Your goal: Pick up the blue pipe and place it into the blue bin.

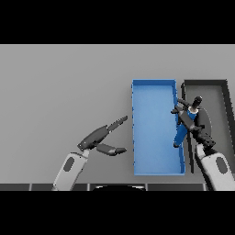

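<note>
A blue pipe (184, 127) hangs tilted over the right wall of the blue bin (151, 170), its lower end just inside the rim. My right hand (195, 117) is shut on the pipe's upper part, fingers curled round it. That hand sits over the strip between the blue bin and a dark bin. My left hand (102, 137) hovers left of the blue bin, open, with fingers stretched toward the bin and thumb spread below, holding nothing.
A dark grey bin (226, 98) stands right beside the blue bin, at the table's right side. Grey table (64, 87) stretches to the left and behind.
</note>
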Robot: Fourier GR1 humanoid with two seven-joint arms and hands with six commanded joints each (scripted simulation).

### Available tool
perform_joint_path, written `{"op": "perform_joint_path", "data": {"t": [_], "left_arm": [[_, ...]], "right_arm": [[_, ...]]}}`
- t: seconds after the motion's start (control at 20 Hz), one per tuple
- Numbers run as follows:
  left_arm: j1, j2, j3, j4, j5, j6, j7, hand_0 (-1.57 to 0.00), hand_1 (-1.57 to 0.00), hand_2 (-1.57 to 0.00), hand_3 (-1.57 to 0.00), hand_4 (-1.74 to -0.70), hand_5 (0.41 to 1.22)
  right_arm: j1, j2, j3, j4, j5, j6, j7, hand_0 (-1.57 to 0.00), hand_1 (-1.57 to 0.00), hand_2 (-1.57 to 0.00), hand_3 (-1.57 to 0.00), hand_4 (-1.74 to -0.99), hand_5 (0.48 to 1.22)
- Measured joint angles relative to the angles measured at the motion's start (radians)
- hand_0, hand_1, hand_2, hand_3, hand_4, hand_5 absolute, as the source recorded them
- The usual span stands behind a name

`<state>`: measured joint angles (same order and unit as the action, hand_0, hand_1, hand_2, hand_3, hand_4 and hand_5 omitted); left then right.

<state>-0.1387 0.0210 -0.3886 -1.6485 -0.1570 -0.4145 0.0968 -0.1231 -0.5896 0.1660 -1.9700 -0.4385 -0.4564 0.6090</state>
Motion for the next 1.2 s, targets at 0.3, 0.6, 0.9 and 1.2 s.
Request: {"op": "perform_joint_path", "data": {"t": [0.3, 0.6, 0.9, 1.2], "left_arm": [[-0.005, 0.007, 0.004, -0.003, 0.003, -0.006, 0.021, 0.0, 0.0, 0.0, 0.0, -0.88, 0.421], [0.004, 0.0, -0.008, -0.005, -0.009, 0.0, 0.02, 0.0, 0.0, 0.0, 0.0, -0.88, 0.43], [0.013, 0.0, -0.013, -0.021, -0.007, -0.001, 0.022, 0.0, 0.0, 0.0, 0.0, -0.89, 0.426], [0.014, 0.01, -0.005, -0.011, -0.012, 0.0, 0.021, 0.0, 0.0, 0.0, 0.0, -0.89, 0.429]], "right_arm": [[-0.016, -0.179, 0.26, 0.096, -0.107, -0.257, 0.002, -1.46, -1.34, -1.34, -0.79, -1.678, 1.221], [-0.084, -0.314, 0.416, 0.157, -0.239, -0.257, 0.002, -0.38, -0.35, -0.35, -0.21, -1.219, 1.137], [-0.279, -0.468, 0.689, 0.215, -0.359, -0.204, 0.001, -0.1, -0.09, -0.09, -0.05, -1.071, 0.868], [-0.411, -0.49, 0.855, 0.238, -0.387, -0.223, -0.005, -0.03, -0.02, -0.02, -0.01, -1.036, 0.713]]}}
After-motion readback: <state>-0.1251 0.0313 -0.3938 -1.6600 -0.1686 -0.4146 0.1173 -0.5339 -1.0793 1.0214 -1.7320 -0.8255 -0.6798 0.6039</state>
